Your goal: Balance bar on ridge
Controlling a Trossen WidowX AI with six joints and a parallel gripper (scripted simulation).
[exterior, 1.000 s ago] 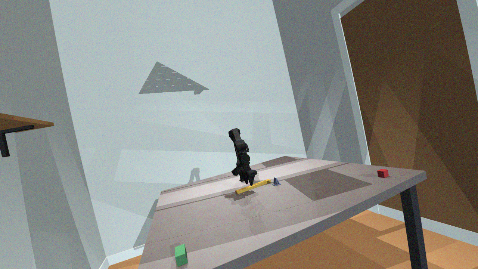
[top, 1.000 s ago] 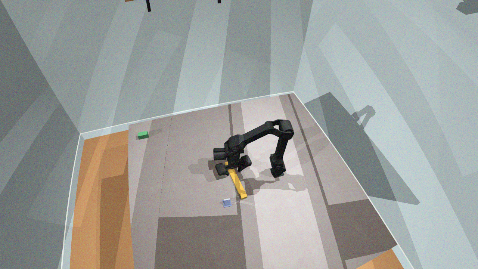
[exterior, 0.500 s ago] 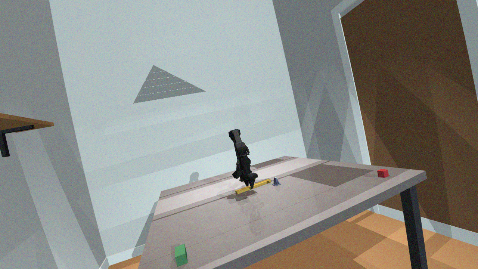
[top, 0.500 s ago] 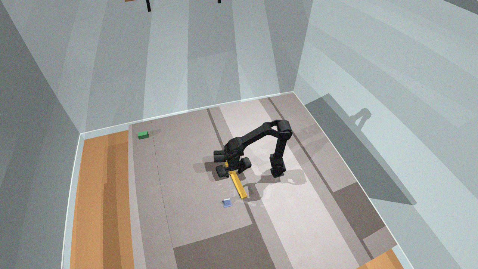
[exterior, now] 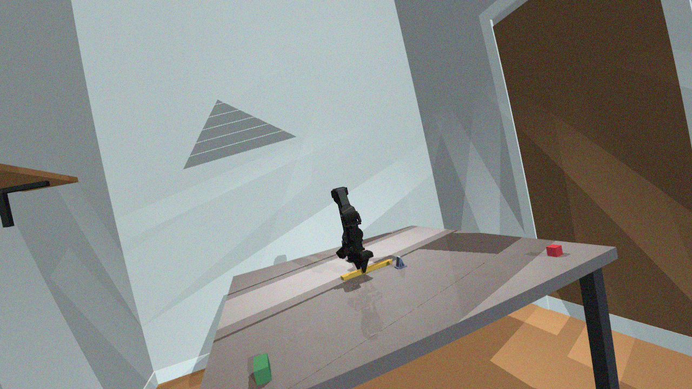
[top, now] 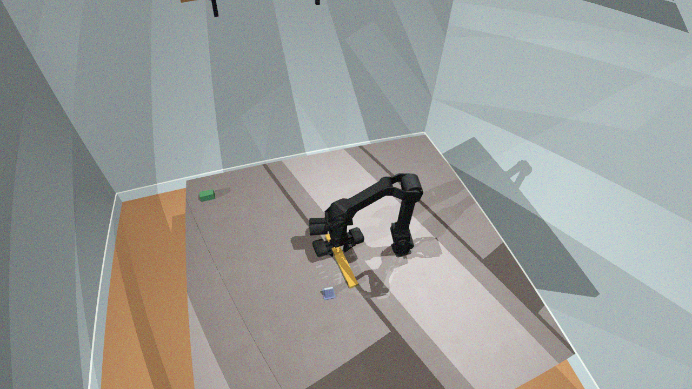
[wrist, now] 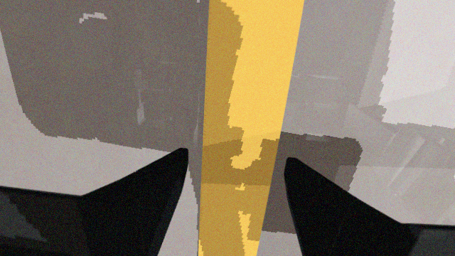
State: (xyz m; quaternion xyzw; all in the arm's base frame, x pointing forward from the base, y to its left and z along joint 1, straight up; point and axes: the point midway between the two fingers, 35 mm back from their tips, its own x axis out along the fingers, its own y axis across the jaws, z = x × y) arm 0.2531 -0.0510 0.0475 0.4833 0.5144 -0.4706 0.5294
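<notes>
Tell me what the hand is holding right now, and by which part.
Nothing yet. The hand straddles the yellow bar partway along its length, but gaps show between both fingers and the bar's sides.

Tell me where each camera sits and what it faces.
Top: high above, looking down at the grey-brown table; whole black arm shows.
Exterior: low off the table's corner, facing the wall; arm shows.
Wrist: on the hand, looking down; two open fingers straddle the long yellow bar.
All share the bar.
</notes>
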